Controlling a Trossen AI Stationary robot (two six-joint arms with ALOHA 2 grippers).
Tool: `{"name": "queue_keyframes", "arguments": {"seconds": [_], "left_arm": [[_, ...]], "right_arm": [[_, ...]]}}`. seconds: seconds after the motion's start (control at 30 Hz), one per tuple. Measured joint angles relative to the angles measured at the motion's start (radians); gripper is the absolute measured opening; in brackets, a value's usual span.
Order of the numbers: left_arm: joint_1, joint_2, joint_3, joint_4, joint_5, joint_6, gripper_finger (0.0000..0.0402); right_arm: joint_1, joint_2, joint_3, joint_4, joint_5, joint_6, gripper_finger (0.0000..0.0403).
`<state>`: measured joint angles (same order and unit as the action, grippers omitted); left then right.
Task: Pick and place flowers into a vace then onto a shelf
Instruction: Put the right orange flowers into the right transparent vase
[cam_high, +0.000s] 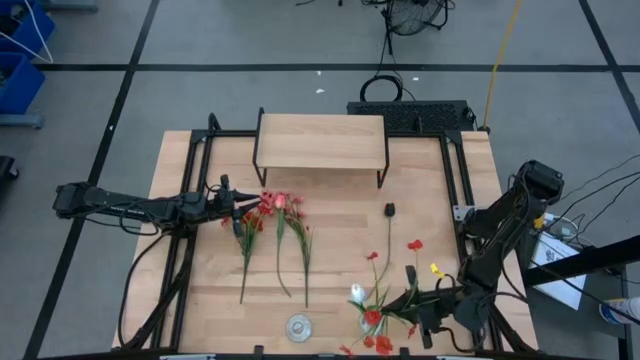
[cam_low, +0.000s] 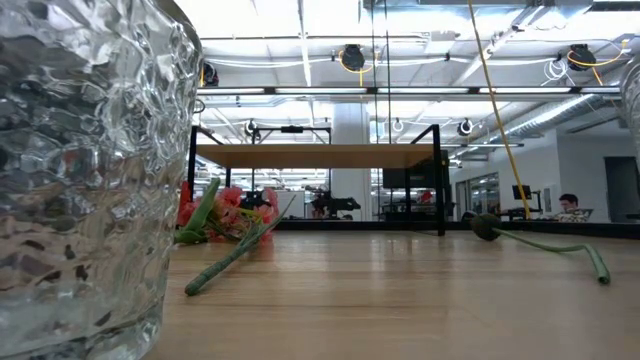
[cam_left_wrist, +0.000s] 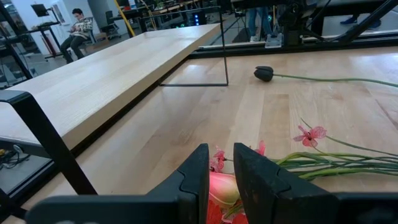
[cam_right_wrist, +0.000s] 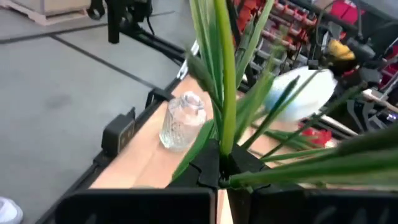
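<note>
My right gripper (cam_high: 417, 308) hovers near the table's front right corner, shut on a bunch of flowers (cam_high: 375, 312) with green stems and red, white and yellow blossoms. The glass vase (cam_high: 298, 326) stands upright at the front edge, left of that bunch, and also shows in the right wrist view (cam_right_wrist: 181, 121). More flowers (cam_high: 272, 235) lie flat on the table in front of the shelf (cam_high: 320, 142). My left gripper (cam_left_wrist: 221, 171) waits just above their blossoms (cam_left_wrist: 222, 188), its fingers a narrow gap apart with nothing between them. A dark-budded flower (cam_high: 390, 210) lies alone right of centre. My right gripper pinches several green stems (cam_right_wrist: 222, 146) together between its two fingers, coming in roughly level from the table's right. The stems fan out beyond the fingers toward the blossoms (cam_high: 358, 293). Whether the bunch is clear of the tabletop, I cannot tell.
The shelf stands on thin black legs (cam_left_wrist: 225, 56) at the table's far middle. Black frame rails (cam_high: 190, 200) run along the left and right table edges. Flowers lie between the vase and the shelf.
</note>
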<state>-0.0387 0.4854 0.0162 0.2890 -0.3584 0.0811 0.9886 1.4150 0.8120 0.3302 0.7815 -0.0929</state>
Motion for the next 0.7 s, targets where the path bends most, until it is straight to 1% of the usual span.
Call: {"name": "queue_keyframes", "arguments": {"seconds": [0.07, 0.2, 0.4, 0.5, 0.63, 0.7], "left_arm": [[0.0, 0.0, 0.0, 0.0, 0.0, 0.0, 0.0081], [0.0, 0.0, 0.0, 0.0, 0.0, 0.0, 0.0081], [0.0, 0.0, 0.0, 0.0, 0.0, 0.0, 0.0081], [0.0, 0.0, 0.0, 0.001, 0.0, 0.0, 0.0081], [0.0, 0.0, 0.0, 0.0, 0.0, 0.0, 0.0081], [0.0, 0.0, 0.0, 0.001, 0.0, 0.0, 0.0081]], "right_arm": [[-0.001, 0.012, 0.0, 0.007, -0.004, 0.007, 0.0005], [-0.025, 0.043, 0.0, -0.005, -0.099, 0.072, 0.0006], [-0.037, 0.081, 0.002, 0.014, -0.118, 0.134, 0.0006], [-0.041, 0.088, -0.003, 0.021, -0.117, 0.141, 0.0006], [-0.035, 0.092, -0.008, 0.076, -0.053, 0.139, 0.0008], [-0.032, 0.091, -0.008, 0.081, -0.039, 0.14, 0.0015]]}}
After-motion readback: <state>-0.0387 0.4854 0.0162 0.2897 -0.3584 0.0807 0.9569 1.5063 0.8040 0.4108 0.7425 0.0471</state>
